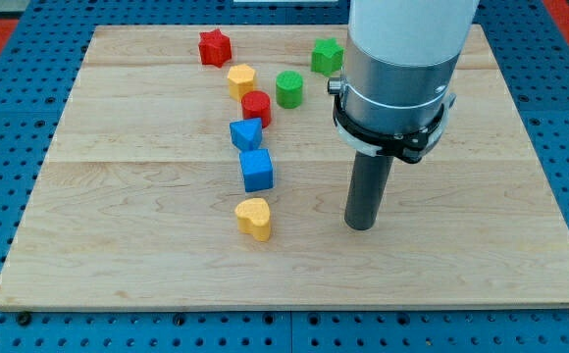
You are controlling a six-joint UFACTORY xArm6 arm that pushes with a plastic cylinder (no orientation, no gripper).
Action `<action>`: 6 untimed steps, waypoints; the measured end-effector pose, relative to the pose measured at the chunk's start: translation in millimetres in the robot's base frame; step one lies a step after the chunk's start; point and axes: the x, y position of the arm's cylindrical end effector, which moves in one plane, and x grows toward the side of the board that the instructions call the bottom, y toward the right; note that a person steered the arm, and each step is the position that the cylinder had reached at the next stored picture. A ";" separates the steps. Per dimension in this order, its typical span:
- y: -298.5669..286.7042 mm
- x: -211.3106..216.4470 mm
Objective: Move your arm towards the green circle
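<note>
The green circle [289, 89] is a short green cylinder on the wooden board [118, 196], in the upper middle of the view. My tip [360, 226] rests on the board well below it and to its right, touching no block. A green star [327, 56] lies just above and right of the circle, next to my arm's grey body. A red circle [256, 108] sits just left of and below the green circle.
A red star [214, 47] lies near the top. A yellow block [241, 79] sits above the red circle. A blue triangle-like block [246, 133] and a blue cube [257, 170] follow below, then a yellow heart [254, 218].
</note>
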 end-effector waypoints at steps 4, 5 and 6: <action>4.9 -0.8; 4.9 -0.9; 4.9 -0.9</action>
